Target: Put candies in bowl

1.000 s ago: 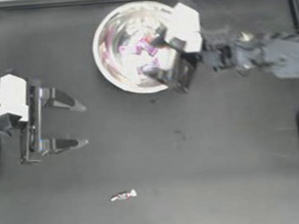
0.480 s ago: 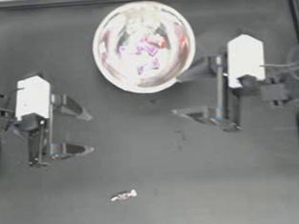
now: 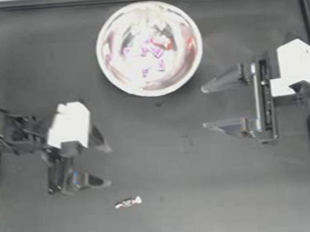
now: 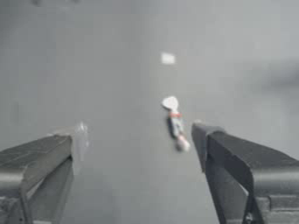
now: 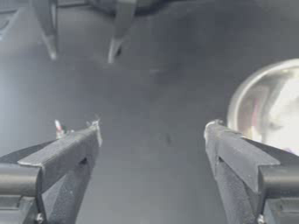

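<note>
With jaws wide and empty, the left gripper point(image 3: 101, 163) at lower left should straddle the last candy point(image 3: 128, 202) crosswise before closing, while the right gripper point(image 3: 215, 107), also open and empty, waits at right beside the bowl point(image 3: 115, 76).

Candies point(image 3: 147, 56) in bowl point(image 3: 115, 76); one candy point(image 3: 128, 202) on table point(image 3: 189, 205).

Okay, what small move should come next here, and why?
Probably lower the left gripper toward the last candy on the table. It lies alone, outside the bowl, and the left wrist view shows it just ahead of the open jaws, near one finger, so this arm is closest. The right gripper is open and empty beside the bowl.
</note>
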### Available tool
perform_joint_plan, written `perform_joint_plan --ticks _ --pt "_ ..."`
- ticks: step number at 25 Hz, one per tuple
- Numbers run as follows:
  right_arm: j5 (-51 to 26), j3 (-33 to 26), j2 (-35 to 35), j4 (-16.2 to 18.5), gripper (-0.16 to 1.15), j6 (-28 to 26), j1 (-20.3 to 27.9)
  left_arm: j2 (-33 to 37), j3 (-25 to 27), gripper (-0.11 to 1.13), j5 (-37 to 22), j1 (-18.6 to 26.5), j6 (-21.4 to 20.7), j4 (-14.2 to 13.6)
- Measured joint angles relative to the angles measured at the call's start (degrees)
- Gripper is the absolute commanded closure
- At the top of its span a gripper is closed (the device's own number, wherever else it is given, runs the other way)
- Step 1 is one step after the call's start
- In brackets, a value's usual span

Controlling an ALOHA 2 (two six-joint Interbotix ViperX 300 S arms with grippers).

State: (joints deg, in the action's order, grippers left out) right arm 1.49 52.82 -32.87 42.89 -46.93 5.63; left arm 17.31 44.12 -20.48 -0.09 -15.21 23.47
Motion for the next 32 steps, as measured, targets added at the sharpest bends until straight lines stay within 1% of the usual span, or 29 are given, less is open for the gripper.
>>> perform_joint_plan --ticks 3,5,7,10,15,19,22,26,32 --pt "-0.1 0.4 -0.4 -0.4 -0.01 0.0 -0.3 -3.0 -2.4 0.01 -2.0 -1.1 1.8 -1.2" --pt "-0.1 0.4 -0.7 -0.4 -0.02 0.0 -0.4 -5.0 -3.9 0.01 -3.2 -1.9 3.9 -2.9" --pt "-0.1 0.7 -1.0 -0.4 -0.01 0.0 -0.4 -6.8 -5.3 0.01 -4.1 -2.8 6.9 -5.2" --pt "-0.2 1.1 -1.6 -0.7 -0.01 0.0 -0.4 -9.0 -7.1 0.01 -5.2 -4.2 12.6 -10.1" --pt "-0.4 2.0 -3.3 -0.7 -0.01 0.0 -0.4 -13.0 -10.5 0.01 -8.9 -7.3 23.6 -19.8" --pt "-0.4 2.7 -4.7 -0.7 -0.02 0.0 -0.5 -16.8 -14.2 0.01 -14.0 -10.2 30.1 -25.6" --pt "-0.4 3.2 -5.7 -0.7 -0.01 0.0 -0.5 -19.2 -16.5 0.01 -15.7 -11.9 31.6 -27.1" --pt "-0.4 3.3 -5.7 -0.7 -0.01 0.0 -0.5 -21.0 -18.1 0.01 -15.9 -12.9 32.2 -27.3" --pt "-0.4 3.3 -5.8 -0.7 -0.01 0.0 -0.5 -23.4 -18.2 0.01 -15.6 -13.6 33.5 -27.3"
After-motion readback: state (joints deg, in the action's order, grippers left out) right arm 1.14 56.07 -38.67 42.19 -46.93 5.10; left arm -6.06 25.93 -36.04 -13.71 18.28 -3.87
